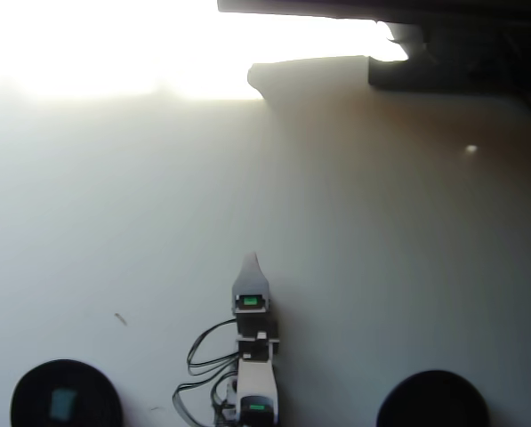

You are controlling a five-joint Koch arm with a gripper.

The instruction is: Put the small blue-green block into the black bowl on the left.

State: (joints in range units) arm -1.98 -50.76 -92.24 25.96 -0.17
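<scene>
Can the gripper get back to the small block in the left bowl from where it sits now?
Probably yes. The block lies uncovered inside the left bowl, and bare table separates that bowl from the gripper. The arm is folded up at the centre, pointing away, so it would have to swing round.

Glare: the top-left of the table (114, 222) was washed out to white, so you could read nothing there.
Left black bowl (25, 396): cut off by the bottom edge of the overhead view.
Small blue-green block (62, 404): a dim, blurred patch inside that bowl; you could not make out its edges.
Second black bowl (432, 398): its lower part was cropped too.
Gripper (250, 259): you saw only one pointed tip, jaws stacked.
Arm base (256, 405): cut off at the bottom.
</scene>
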